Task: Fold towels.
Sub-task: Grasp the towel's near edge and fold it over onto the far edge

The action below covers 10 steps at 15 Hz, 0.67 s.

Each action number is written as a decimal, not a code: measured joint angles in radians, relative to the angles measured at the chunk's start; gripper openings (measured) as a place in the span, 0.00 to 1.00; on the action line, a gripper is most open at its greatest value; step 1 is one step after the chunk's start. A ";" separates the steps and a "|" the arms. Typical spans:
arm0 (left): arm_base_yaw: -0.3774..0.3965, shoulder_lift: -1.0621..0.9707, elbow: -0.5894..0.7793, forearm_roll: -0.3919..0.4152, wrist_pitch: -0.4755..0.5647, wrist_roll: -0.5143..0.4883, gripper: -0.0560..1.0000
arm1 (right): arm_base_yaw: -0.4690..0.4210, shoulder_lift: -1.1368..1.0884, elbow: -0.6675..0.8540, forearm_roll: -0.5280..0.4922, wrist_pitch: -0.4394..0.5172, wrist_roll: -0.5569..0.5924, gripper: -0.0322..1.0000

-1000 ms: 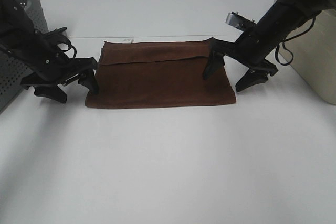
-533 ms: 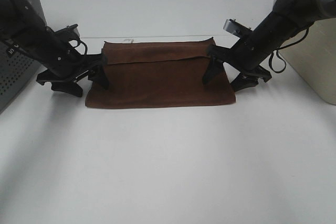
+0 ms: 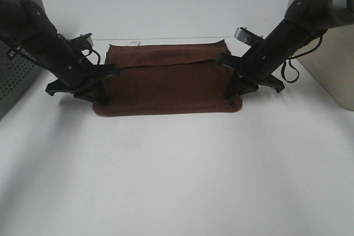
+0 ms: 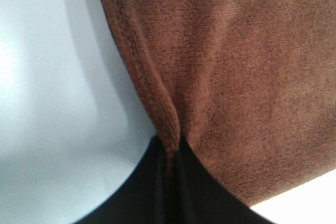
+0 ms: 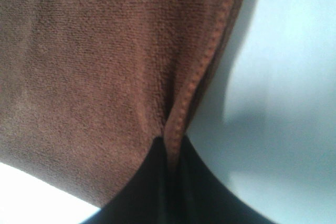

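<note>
- High exterior view: a dark reddish-brown towel (image 3: 168, 84) lies flat in the middle of a white table (image 3: 177, 175), its long sides running across the view. A narrower layer of cloth lies over its far strip.
- A small white tag (image 3: 134, 42) shows at the towel's far left corner.
- The left gripper (image 3: 98, 88) meets the towel's left short edge and the right gripper (image 3: 238, 85) meets its right short edge, both low at the table.
- A grey perforated bin (image 3: 22, 26) stands at the left border and a beige container (image 3: 332, 64) at the right.
- Left wrist view: the left gripper (image 4: 170, 182) has its dark jaws pressed together on a pinched ridge of the towel (image 4: 236, 66) hem, with white table (image 4: 52, 103) beside it.
- Right wrist view: the right gripper (image 5: 170, 182) is likewise clamped on the stitched hem of the towel (image 5: 94, 66), with the table (image 5: 283, 77) alongside.
</note>
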 joint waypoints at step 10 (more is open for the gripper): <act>-0.003 -0.293 0.427 0.101 -0.042 -0.026 0.06 | 0.001 -0.245 0.438 -0.022 0.014 0.005 0.03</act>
